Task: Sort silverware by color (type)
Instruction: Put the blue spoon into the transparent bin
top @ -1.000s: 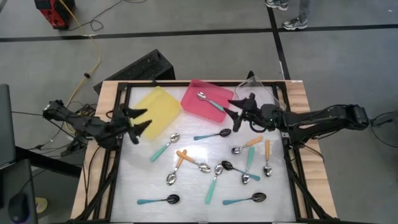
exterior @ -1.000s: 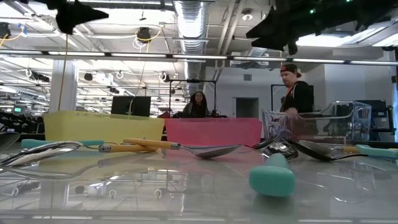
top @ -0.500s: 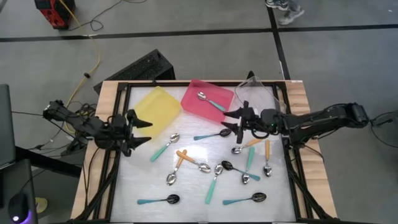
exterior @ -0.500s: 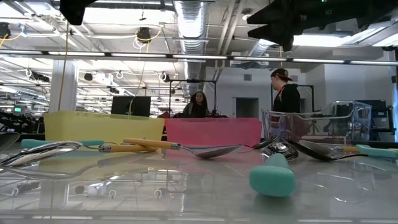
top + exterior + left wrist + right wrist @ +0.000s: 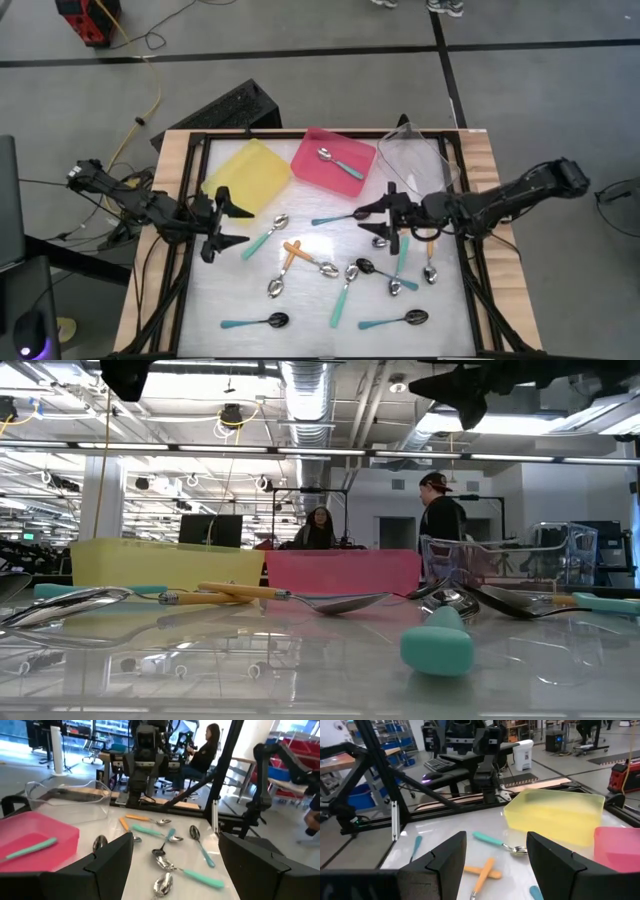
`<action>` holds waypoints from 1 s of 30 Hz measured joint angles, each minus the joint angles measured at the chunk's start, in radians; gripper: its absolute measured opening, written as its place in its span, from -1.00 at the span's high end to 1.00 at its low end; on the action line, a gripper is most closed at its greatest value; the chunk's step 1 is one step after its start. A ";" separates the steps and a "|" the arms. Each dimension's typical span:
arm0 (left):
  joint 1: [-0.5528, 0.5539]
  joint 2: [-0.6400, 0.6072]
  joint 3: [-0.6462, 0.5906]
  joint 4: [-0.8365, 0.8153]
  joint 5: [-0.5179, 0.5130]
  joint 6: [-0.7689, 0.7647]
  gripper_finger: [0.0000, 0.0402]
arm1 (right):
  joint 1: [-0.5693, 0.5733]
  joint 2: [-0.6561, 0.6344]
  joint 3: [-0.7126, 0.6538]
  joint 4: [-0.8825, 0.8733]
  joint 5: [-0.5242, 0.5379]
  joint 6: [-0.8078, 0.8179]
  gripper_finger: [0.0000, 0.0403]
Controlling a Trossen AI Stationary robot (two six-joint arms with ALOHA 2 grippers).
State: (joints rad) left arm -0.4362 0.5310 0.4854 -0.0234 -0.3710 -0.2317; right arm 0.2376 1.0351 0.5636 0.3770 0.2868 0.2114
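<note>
Both arms have swung toward the bottom of the high view since a second ago. We see the right gripper (image 5: 378,214) spread above crowded spoons (image 5: 372,262), the left gripper (image 5: 228,227) spread too; we risk pinching two together.

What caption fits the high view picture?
Two open pincers, left and right, hover over scattered spoons; one spoon lies in the pink tray.

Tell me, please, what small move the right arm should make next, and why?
Probably lower the open right claw onto the teal-handled spoon with the dark bowl lying just below the pink plastic tray. The claw hovers empty right beside it, and that tray already holds one teal-handled spoon.
</note>
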 joint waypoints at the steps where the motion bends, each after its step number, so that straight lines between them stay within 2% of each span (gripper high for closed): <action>1: 0.000 -0.001 0.000 0.010 0.000 0.001 -0.40 | 0.014 0.000 0.000 -0.001 0.011 0.000 -0.17; 6: 0.000 -0.008 0.000 0.034 0.000 0.003 -0.40 | 0.061 0.044 0.008 0.002 0.080 -0.033 -0.17; 14: 0.000 -0.010 0.000 0.037 -0.009 0.000 -0.40 | 0.069 0.211 0.127 -0.009 0.086 -0.104 -0.17; 20: 0.000 -0.010 0.000 0.035 0.005 -0.015 -0.40 | 0.073 0.271 0.216 -0.048 0.087 -0.107 -0.17; 26: 0.000 -0.010 0.000 0.029 0.012 -0.016 -0.40 | 0.081 0.347 0.242 -0.164 0.106 -0.107 -0.17; 30: 0.000 -0.010 0.000 0.025 0.012 -0.008 -0.40 | 0.065 0.401 0.243 -0.172 0.130 -0.076 -0.17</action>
State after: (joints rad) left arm -0.4362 0.5209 0.4854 0.0020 -0.3588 -0.2394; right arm 0.3024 1.4365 0.8066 0.2054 0.4165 0.1357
